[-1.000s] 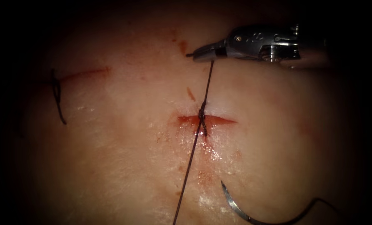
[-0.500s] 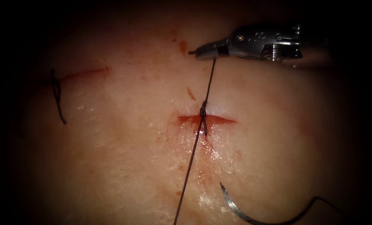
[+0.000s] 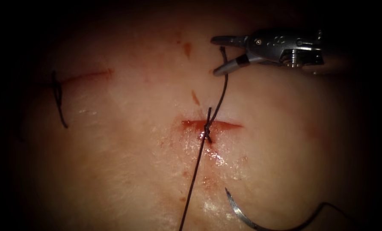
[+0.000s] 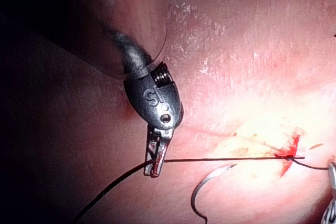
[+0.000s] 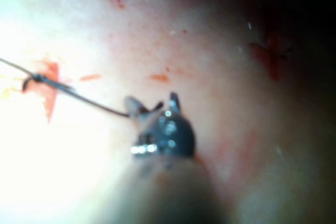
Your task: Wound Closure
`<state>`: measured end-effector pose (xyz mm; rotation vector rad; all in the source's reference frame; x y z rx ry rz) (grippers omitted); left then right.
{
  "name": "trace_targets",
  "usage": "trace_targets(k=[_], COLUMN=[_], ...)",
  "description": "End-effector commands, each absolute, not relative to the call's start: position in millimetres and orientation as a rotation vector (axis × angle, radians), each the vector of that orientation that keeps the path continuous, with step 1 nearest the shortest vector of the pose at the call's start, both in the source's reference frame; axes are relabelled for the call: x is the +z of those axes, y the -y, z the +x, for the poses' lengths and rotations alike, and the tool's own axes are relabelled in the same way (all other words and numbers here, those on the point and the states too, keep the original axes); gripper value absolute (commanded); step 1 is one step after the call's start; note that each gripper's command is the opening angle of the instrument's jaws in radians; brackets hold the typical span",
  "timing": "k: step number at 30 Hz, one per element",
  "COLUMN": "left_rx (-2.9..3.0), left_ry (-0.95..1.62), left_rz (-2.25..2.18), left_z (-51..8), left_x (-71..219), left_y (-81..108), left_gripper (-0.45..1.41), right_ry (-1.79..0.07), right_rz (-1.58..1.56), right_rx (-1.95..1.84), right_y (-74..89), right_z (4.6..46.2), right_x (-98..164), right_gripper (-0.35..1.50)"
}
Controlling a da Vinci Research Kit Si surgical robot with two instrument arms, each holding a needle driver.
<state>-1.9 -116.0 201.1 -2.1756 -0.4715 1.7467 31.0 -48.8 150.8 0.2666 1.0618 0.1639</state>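
Curved needle (image 3: 259, 219): free on the tissue (image 3: 126, 171) at the near edge of the endoscope view, right of the thread line, held by neither tool, not in the tissue; trailing strand arcing off its rear end toward the right; seen also in the left wrist view (image 4: 202, 195). Lower thread limb (image 3: 195, 179): straight and taut from the near edge up to the knot, gripped in the left wrist view by the left tool (image 4: 155, 163), jaws closed on the strand, presumably to keep tension on the knot. Knot (image 3: 207, 128): seated on the cut (image 3: 212, 125), about mid-length, a short tail standing up from it; cut narrow, horizontal, red fluid (image 3: 191, 126) pooled along it, wet glints below it on the near side. Upper thread limb (image 3: 221, 92): rising from the knot in a slack curve to the right tool, end lying between the parted jaws. Right tool (image 3: 218, 55): entering from the right beyond the cut, jaws spread wide, holding nothing; a second ago shut on this limb and drawing it straight, now released, hence the slack. Earlier stitch (image 3: 59, 100): dark thread crossing a second, fainter cut (image 3: 90, 75) far left. Surface: pale, moist pork belly, scattered small red marks beyond the main cut; edges of the field falling into darkness, nothing of the room discernible.
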Motion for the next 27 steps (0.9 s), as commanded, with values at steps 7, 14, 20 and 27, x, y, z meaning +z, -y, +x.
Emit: trace_targets(k=[7, 14, 20, 27], left_rx=[1.741, 1.763, 1.796, 1.867], left_ry=[0.450, 0.401, 0.349, 0.327], left_rz=[-2.172, -2.158, -2.134, -2.090], left_z=[-2.6, -2.3, -2.1, -2.9], left_x=[201, 200, 199, 201], left_y=[113.8, 110.8, 106.1, 101.6], left_gripper=[-0.45, -0.45, -0.45, -0.45], right_ry=[-1.062, -1.010, -1.064, -1.136], right_rz=[0.224, 0.110, 0.130, 0.216], right_rx=[0.269, 0.419, 0.491, 0.451], right_y=[45.8, 42.0, 44.3, 51.5], right_z=[28.7, 24.5, 24.1, 28.5], right_x=[148, 143, 139, 136], right_gripper=[1.33, 1.46, 1.43, 1.26])
